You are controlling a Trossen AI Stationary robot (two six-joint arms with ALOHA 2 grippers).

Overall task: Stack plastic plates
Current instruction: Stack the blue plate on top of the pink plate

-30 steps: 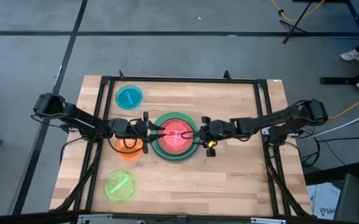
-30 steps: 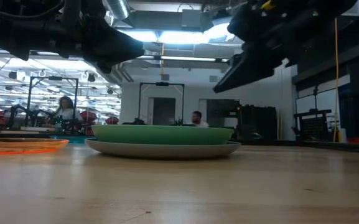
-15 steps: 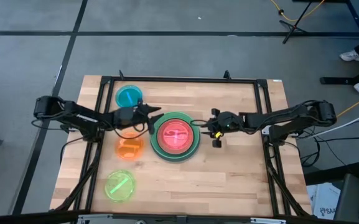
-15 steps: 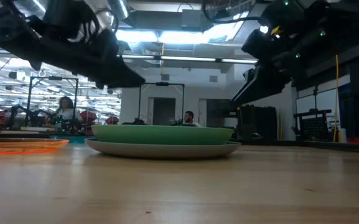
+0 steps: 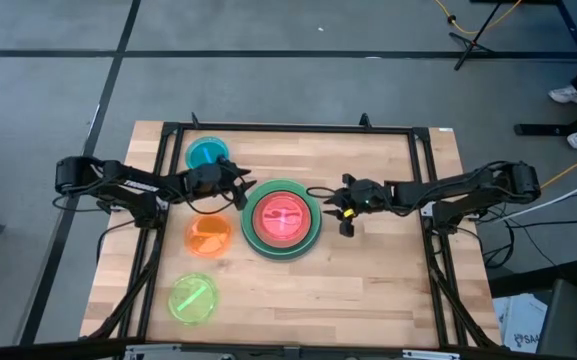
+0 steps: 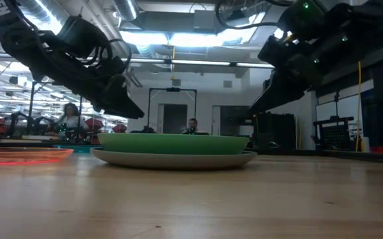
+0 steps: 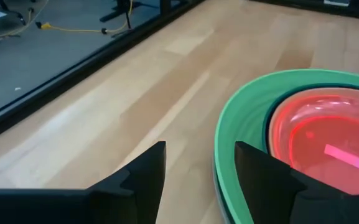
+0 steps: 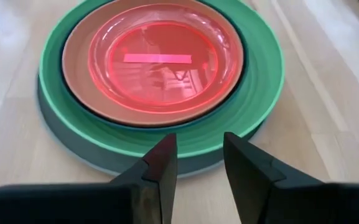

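Note:
A stack of plates stands mid-table: grey at the bottom, then light green, dark teal and terracotta, with the pink plate on top. The cyan plate, orange plate and yellow-green plate each lie flat on the table, left of the stack. My left gripper hangs open above the table just off the stack's far-left rim. My right gripper hovers open just off the stack's right rim. Both are raised above the plates in the low view.
A dark metal frame runs along the table's far edge and sides. Bare wood lies near and right of the stack. In the low view the stack and orange plate sit low, with a room and people behind.
Both grippers have drawn back from over the stack's middle. The left went toward the table's left and far side, and the right toward the right edge. The pink plate stays on top of the stack.

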